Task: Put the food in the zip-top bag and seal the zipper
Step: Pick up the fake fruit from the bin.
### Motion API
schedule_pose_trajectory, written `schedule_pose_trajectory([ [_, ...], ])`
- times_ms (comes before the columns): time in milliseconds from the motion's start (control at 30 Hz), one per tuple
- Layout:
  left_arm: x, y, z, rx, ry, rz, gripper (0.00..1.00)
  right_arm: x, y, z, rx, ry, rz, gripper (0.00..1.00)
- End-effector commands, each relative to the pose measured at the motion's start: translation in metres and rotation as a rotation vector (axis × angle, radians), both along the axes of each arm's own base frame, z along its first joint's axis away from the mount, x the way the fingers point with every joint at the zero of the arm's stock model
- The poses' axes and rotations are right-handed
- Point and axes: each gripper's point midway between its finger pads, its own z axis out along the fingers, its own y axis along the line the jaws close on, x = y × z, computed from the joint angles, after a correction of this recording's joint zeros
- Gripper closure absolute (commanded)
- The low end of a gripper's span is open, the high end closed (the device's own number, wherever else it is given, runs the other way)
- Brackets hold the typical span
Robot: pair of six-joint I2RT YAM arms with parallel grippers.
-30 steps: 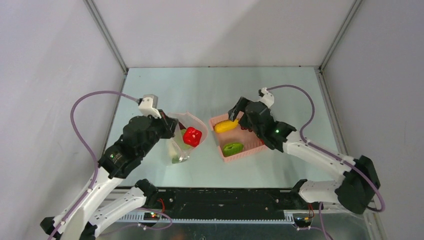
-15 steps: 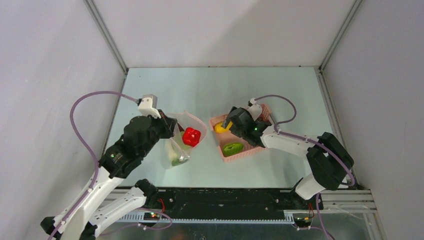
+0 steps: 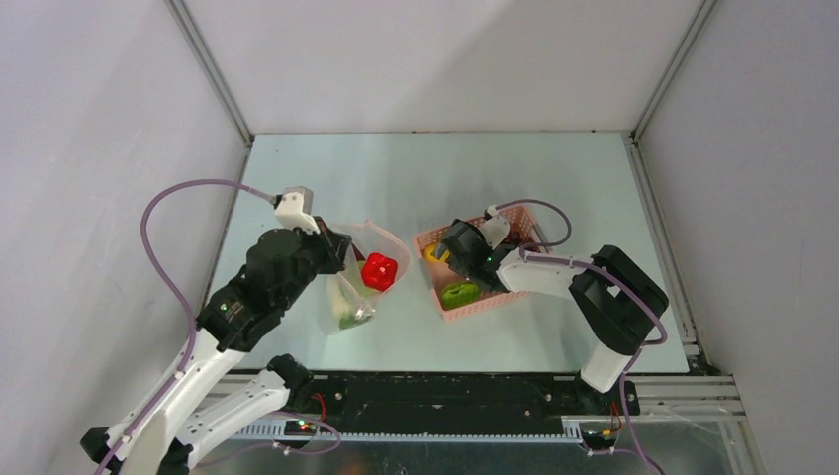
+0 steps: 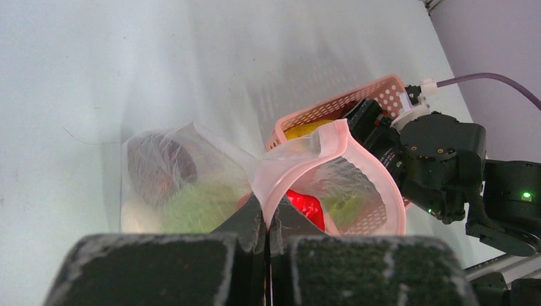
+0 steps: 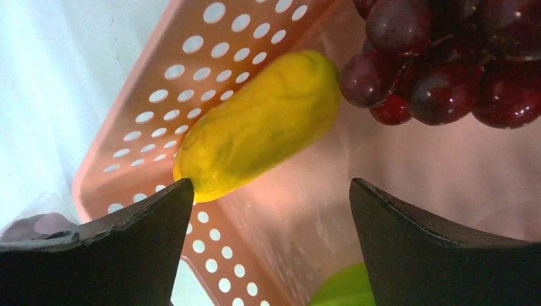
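My left gripper (image 3: 341, 259) (image 4: 266, 213) is shut on the zipper (image 4: 332, 143) edge of the clear zip-top bag (image 3: 348, 292) (image 4: 185, 185) and holds its mouth open. In the bag lie a red piece (image 3: 379, 270) (image 4: 306, 207), a leafy green piece (image 4: 198, 207) and a dark maroon piece (image 4: 159, 169). My right gripper (image 3: 447, 259) (image 5: 268, 191) is open, low inside the pink basket (image 3: 495, 297) (image 5: 166, 121), just below the yellow piece (image 3: 432, 254) (image 5: 261, 137). A lime-green piece (image 3: 460, 294) (image 5: 338, 290) and dark red grapes (image 5: 434, 70) also lie in the basket.
The basket stands right of the bag on the pale green table (image 3: 416, 178). Grey walls close in the table on the left, back and right. The right arm's body covers the basket's middle in the top view.
My right gripper has moved left and down into the basket, close to the yellow piece, and the right arm has folded in. The left gripper and bag have stayed put.
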Motion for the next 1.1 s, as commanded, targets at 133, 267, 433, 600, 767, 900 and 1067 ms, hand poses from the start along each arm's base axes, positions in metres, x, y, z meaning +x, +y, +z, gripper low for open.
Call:
schedule_pose_trajectory([
  [133, 0.005, -0.002, 0.024, -0.06, -0.057, 0.013, 1.0, 0.012, -0.006, -0.014, 0.001, -0.007, -0.086, 0.1],
  [267, 0.006, -0.002, 0.023, -0.058, -0.053, 0.014, 1.0, 0.009, -0.013, -0.024, -0.016, 0.023, -0.104, 0.16],
  [433, 0.005, -0.003, 0.023, -0.059, -0.051, 0.008, 1.0, 0.007, -0.017, -0.03, -0.037, 0.037, -0.114, 0.22],
  [600, 0.006, -0.003, 0.022, -0.058, -0.052, 0.01, 1.0, 0.01, -0.016, -0.03, -0.034, 0.024, -0.115, 0.23],
  [767, 0.006, -0.004, 0.021, -0.056, -0.047, 0.007, 1.0, 0.015, -0.014, -0.035, -0.006, 0.026, -0.135, 0.23],
  [900, 0.005, -0.003, 0.022, -0.057, -0.05, 0.007, 1.0, 0.017, -0.015, -0.04, 0.006, 0.036, -0.161, 0.23],
  [1067, 0.005, -0.002, 0.024, -0.061, -0.057, 0.011, 1.0, 0.016, -0.02, -0.049, 0.004, 0.061, -0.188, 0.23],
])
